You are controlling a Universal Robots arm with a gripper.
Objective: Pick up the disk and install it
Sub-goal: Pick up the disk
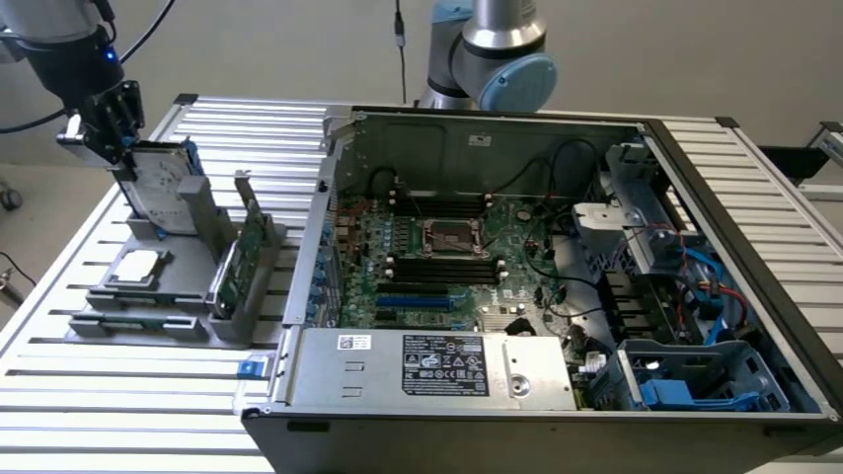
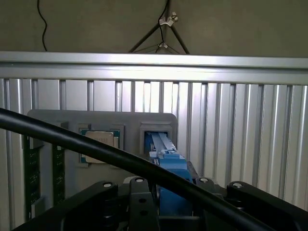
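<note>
We see a slatted bench [image 1: 93, 395] carrying an open computer case [image 1: 744, 227], well apart from the fingers [image 2: 139, 197]. Below them a grey holder [image 1: 185, 265] keeps the disk [image 1: 161, 188] upright, its top edge between the fingers. Whether they clamp it, we cannot tell.

Dull silver metal disk [image 1: 161, 183] edged in blue plastic; matt grey plastic holder [image 1: 182, 265]; ribbed, shiny metal counter [image 1: 93, 395].

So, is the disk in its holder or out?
In: the disk stands upright in the grey holder slot, with the gripper at its top edge.
</note>
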